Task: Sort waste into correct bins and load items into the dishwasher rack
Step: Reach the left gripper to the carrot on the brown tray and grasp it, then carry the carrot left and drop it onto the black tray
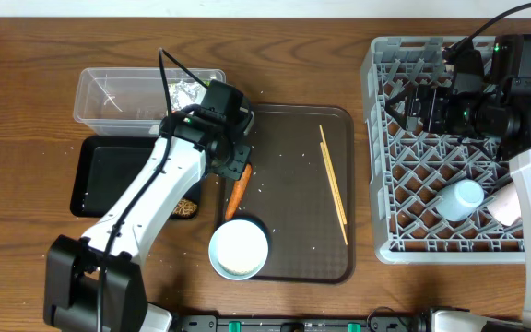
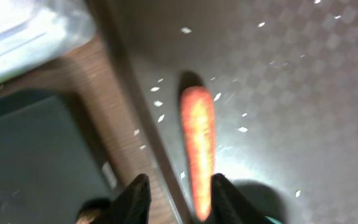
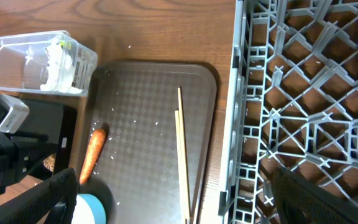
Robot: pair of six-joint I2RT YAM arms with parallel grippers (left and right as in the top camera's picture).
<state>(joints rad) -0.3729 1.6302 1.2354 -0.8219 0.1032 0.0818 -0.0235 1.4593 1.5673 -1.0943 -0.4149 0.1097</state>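
An orange carrot (image 1: pixel 238 192) lies on the brown serving tray (image 1: pixel 293 258) near its left rim. My left gripper (image 1: pixel 231 171) hovers over the carrot's upper end. In the left wrist view the carrot (image 2: pixel 197 143) runs down between the fingers of my left gripper (image 2: pixel 179 202). It lies close to the right finger (image 2: pixel 229 200), and the jaws stand wider than the carrot. The white bowl (image 1: pixel 239 251) sits on the brown tray. The chopsticks (image 1: pixel 333 184) lie on the tray. My right gripper (image 1: pixel 402 106) is open above the dishwasher rack (image 1: pixel 385 184).
The clear tub (image 1: pixel 123 92) holds a napkin and a wrapper (image 1: pixel 188 91). In the black tray (image 1: pixel 109 175) lies a brown food lump (image 1: pixel 187 208). A light blue cup (image 1: pixel 459 198) and a pink cup (image 1: pixel 503 208) sit in the rack. Rice grains (image 2: pixel 242 129) dot the tray.
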